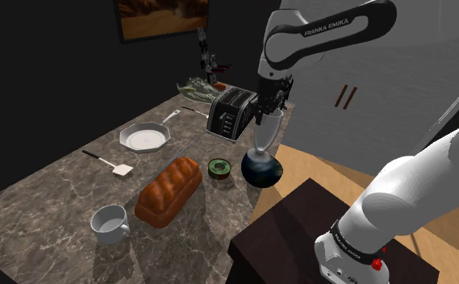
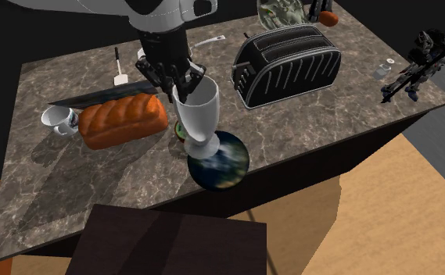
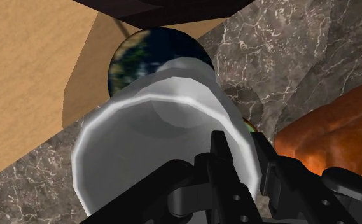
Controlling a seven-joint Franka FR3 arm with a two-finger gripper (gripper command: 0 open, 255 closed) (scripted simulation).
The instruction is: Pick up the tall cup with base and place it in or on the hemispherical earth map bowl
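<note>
Gripper [image 2: 180,84] is clamped on the rim of the tall white cup [image 2: 198,117], 1 finger inside, 1 outside. Straight below the hand, the cup's base looks to be touching the earth-map bowl [image 2: 227,168].

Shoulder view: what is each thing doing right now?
Tall cup: upright, held by its rim above the earth bowl.
Earth bowl: sitting under the cup's base.
Gripper: shut on the tall cup's rim.
Bread loaf: lying flat.
Mug: upright, empty.
Toaster: standing upright.

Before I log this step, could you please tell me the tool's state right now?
The tool is closed on the tall cup's rim, over the earth map bowl.
</note>
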